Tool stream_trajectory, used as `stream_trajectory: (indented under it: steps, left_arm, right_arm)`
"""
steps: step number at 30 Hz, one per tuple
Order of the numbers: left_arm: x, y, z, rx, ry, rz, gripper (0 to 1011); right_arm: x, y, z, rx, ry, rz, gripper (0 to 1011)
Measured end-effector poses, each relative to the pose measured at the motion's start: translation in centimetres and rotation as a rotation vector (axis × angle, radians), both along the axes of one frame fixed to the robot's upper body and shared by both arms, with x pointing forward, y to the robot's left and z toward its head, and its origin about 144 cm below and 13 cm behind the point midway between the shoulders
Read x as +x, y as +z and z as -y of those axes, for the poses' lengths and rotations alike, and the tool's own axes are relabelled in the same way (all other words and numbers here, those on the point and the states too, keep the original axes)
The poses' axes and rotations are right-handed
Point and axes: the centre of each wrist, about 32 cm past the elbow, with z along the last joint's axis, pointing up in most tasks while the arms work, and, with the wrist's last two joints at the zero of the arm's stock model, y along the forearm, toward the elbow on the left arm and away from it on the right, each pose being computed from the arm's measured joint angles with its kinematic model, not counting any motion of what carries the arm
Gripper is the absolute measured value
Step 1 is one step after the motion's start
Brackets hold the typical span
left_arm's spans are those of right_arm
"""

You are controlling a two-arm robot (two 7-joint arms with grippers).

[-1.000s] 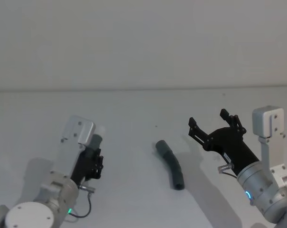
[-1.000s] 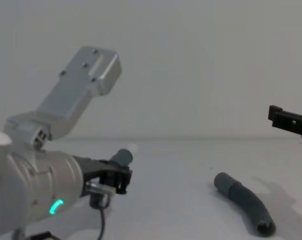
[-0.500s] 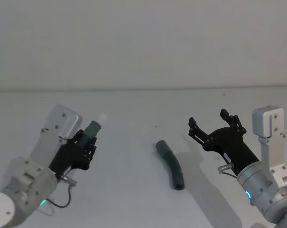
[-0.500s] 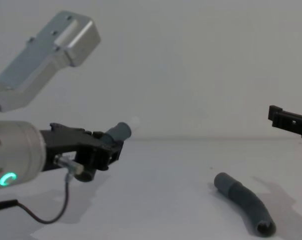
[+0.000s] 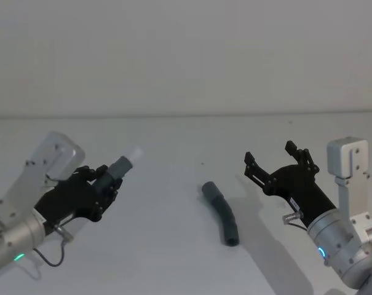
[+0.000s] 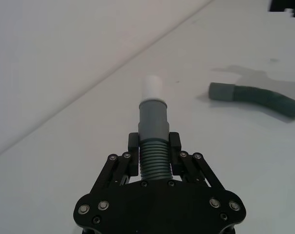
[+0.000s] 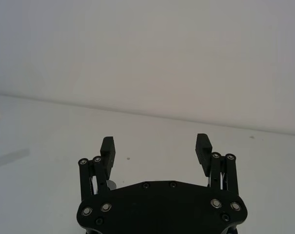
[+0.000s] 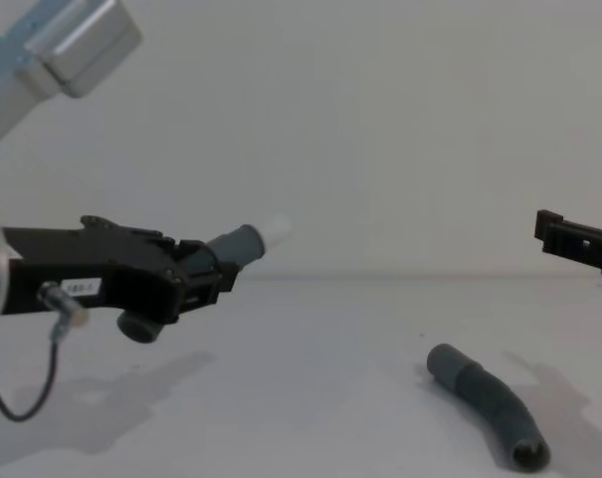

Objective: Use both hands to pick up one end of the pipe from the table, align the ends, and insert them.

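1 of 2 pickups done: left gripper [image 5: 106, 184], lower left of the head view, has fingers clamped on the white-tipped hose piece [image 5: 120, 166], held above the tabletop [image 5: 167, 258]; second hose piece [image 5: 222, 212] lies at centre, ungrasped, right gripper [image 5: 269, 153] near it at right, fingers apart; alignment and insertion outstanding.

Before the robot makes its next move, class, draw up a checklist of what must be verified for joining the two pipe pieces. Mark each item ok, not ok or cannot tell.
1. Grip: left gripper shut on held pipe piece: ok.
2. Its white tip sticks out ahead of the grip: ok.
3. Ready to grasp: right gripper open: ok.
4. Right gripper at lying pipe piece: not ok, it hovers apart, to its right.
5. Lying pipe piece free on table: ok.
6. Ends aligned: not ok.
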Motion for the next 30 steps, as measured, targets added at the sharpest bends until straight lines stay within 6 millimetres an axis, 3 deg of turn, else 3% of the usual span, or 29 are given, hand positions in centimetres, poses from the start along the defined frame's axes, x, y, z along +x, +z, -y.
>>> stream_trajectory:
  steps: [20, 30]
  left_arm:
    - [2.5, 2.5, -6.4, 0.066, -0.345, -0.060, 325]
    - [4.4, 4.6, -8.5, 0.113, -0.502, -0.138, 325]
  right_arm:
    - [0.0, 0.0, 0.0, 0.000, 0.000, 0.000, 1004]
    - [0.0, 0.0, 0.0, 0.000, 0.000, 0.000, 1004]
